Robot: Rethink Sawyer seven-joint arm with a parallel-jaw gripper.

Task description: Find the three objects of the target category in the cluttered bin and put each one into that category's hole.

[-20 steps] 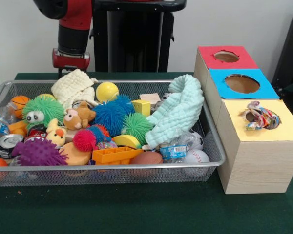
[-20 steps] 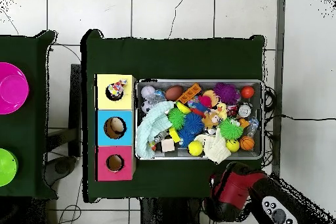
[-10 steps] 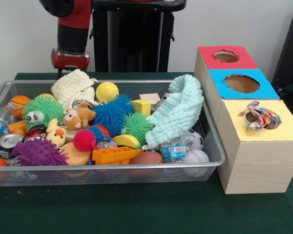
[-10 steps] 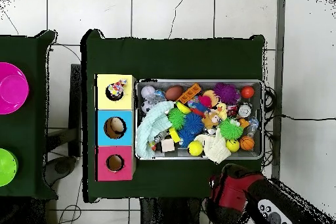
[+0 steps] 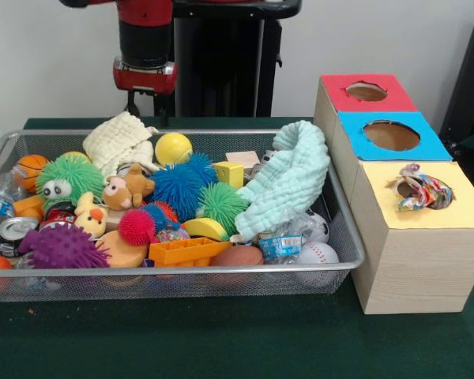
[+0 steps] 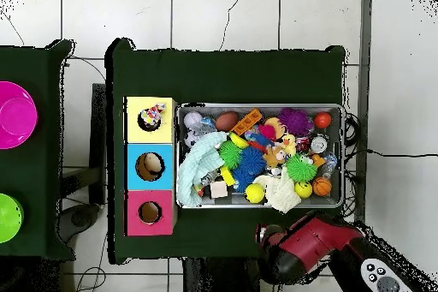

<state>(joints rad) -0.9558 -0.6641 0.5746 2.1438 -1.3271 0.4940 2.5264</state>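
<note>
A wire bin (image 5: 221,270) holds a heap of toys: a mint cloth (image 5: 288,185), a cream cloth (image 5: 122,138), a yellow ball (image 5: 173,148), blue (image 5: 178,185), green (image 5: 221,205) and purple (image 5: 59,246) spiky balls, a plush bear (image 5: 126,188), an orange block (image 5: 186,251) and a baseball (image 5: 317,253). To its right stand the red (image 5: 336,95), blue (image 5: 426,146) and yellow (image 5: 458,205) hole boxes. A crumpled colourful wrapper (image 5: 417,189) sits in the yellow hole. My gripper (image 5: 146,106) hangs behind the bin's far rim, above the cream cloth, apart from everything.
In the overhead view the arm (image 6: 299,241) lies just outside the bin's (image 6: 258,107) robot-side edge. A pink bowl (image 6: 15,116) and a green bowl (image 6: 7,217) sit on a separate table at the left. A can (image 5: 14,230) and a basketball (image 5: 31,164) lie at the bin's left end.
The arm has swung sideways, to the right in the front view and left in the overhead view, staying behind the bin. Nothing in the bin or boxes moved.
</note>
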